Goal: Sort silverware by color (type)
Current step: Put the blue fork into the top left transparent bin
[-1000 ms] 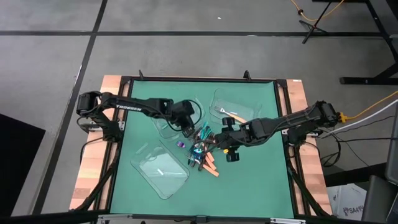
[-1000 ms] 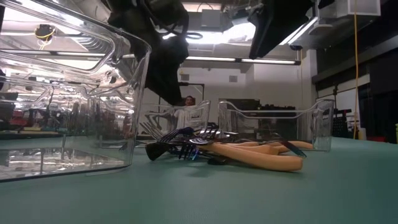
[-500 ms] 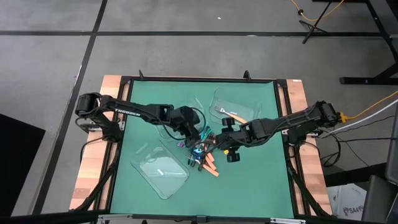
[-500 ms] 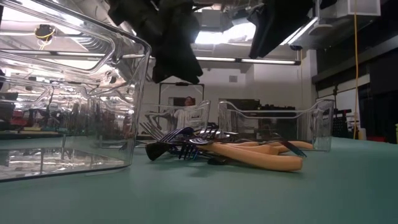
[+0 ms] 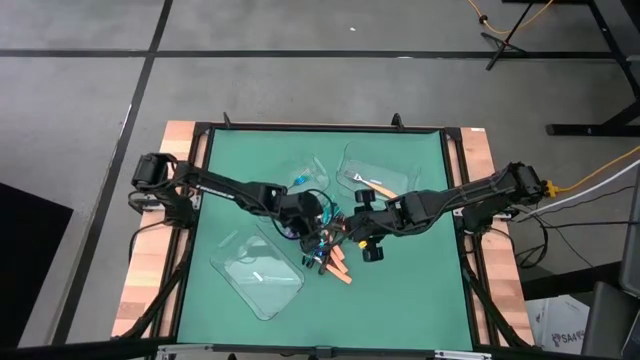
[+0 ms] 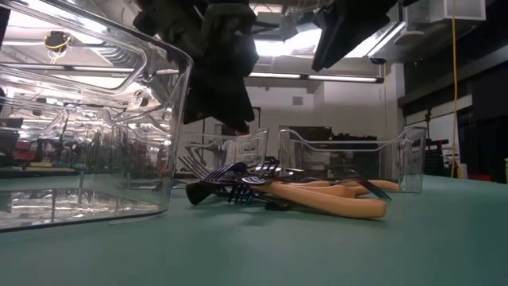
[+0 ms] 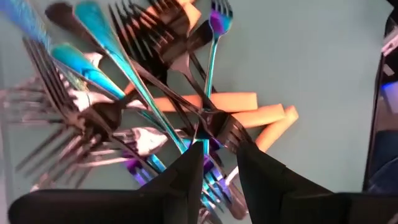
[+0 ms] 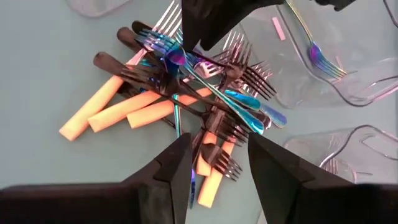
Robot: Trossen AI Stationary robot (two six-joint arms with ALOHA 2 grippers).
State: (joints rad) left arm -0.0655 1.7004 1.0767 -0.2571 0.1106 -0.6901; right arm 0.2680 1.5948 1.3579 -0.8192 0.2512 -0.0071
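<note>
The silverware (image 5: pixel 328 245) lies in one tangled pile on the green mat: iridescent blue-purple forks (image 7: pixel 93 71), dark forks (image 8: pixel 134 71) and orange-handled pieces (image 8: pixel 102 112). My left gripper (image 5: pixel 308 218) hangs open just above the pile's far left side, and its fingers (image 7: pixel 186 177) point down at the crossed forks without touching them. My right gripper (image 5: pixel 352 228) hovers open above the pile's right side, higher up, with nothing between its fingers (image 8: pixel 174 168). In the low view the left gripper (image 6: pixel 230 111) is clear of the pile (image 6: pixel 270 187).
Three clear trays stand round the pile. One (image 5: pixel 240 265) is near left. One (image 5: pixel 285 190) at the far middle holds an iridescent fork (image 8: pixel 317 50). One (image 5: pixel 385 165) at the far right holds an orange-handled piece (image 5: pixel 378 187). Bare mat lies near right.
My left gripper has swung from over the far middle tray toward the table's right and near edge, sinking a little and tipping, and now stands over the pile. It has stayed open. The silverware has not moved.
</note>
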